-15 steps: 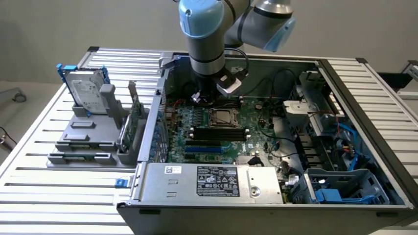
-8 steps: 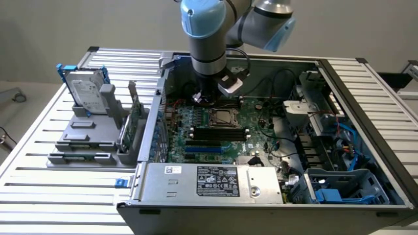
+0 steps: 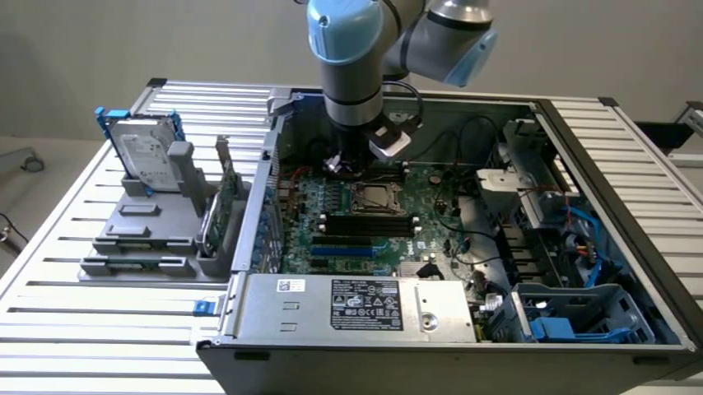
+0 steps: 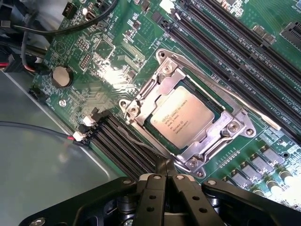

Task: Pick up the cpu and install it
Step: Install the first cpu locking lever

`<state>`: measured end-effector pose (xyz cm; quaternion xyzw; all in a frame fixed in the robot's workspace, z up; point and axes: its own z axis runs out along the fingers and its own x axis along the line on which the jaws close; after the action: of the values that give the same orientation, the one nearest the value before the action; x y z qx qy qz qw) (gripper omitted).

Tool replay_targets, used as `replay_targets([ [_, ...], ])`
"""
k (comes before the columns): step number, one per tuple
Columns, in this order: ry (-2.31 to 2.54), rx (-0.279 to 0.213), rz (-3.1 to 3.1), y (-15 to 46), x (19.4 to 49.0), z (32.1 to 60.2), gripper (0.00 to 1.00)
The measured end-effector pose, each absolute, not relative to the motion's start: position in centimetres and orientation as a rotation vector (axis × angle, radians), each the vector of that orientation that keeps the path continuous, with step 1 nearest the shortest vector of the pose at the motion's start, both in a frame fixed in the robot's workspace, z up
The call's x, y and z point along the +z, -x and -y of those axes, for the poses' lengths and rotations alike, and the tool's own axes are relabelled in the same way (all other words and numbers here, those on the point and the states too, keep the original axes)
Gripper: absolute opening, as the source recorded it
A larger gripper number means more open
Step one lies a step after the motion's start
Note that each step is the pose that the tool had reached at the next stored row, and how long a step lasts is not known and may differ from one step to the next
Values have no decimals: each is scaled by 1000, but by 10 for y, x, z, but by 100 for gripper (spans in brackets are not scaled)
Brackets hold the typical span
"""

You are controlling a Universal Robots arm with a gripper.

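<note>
- Exterior view: your slatted metal table (image 3: pixel 66 329) carries an open computer case (image 3: pixel 439 370), with its inside facing up.
- Your arm (image 3: pixel 351 49), grey with pale blue joint caps, comes down from above into the rear half of the case.
- At the front of the case, a silver power supply (image 3: pixel 296 309) with a printed label lies across the near edge.
- Behind it, the green motherboard (image 3: pixel 302 255) covers the case floor, and black memory slots (image 3: pixel 363 224) run across it.
- On the exterior view's left, outside the case, a silver hard drive (image 3: pixel 143 152) in a blue frame stands upright in a grey fixture (image 3: pixel 143 234).
- Your gripper (image 3: pixel 349 164) hangs low over the board, just behind the socket (image 3: pixel 374 196). In the wrist view the gripper (image 4: pixel 164 165) has its two dark fingers pressed together, with nothing seen between them.
- Wrist view: the socket (image 4: pixel 235 127) shows a bright metal frame with screws at its corners, set between two banks of memory slots.
- The cpu (image 4: pixel 182 117), pale silver with small print on top, lies flat inside that frame, apart from the fingertips, which sit just beside the frame's edge.
- A round coin battery (image 4: pixel 61 76) sits on the board, well apart from the socket.
</note>
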<state>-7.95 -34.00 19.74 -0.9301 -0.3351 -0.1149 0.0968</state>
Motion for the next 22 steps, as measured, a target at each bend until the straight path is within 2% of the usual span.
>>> replay_targets([
  [22,2760,-339,990,74,197,338,11],
])
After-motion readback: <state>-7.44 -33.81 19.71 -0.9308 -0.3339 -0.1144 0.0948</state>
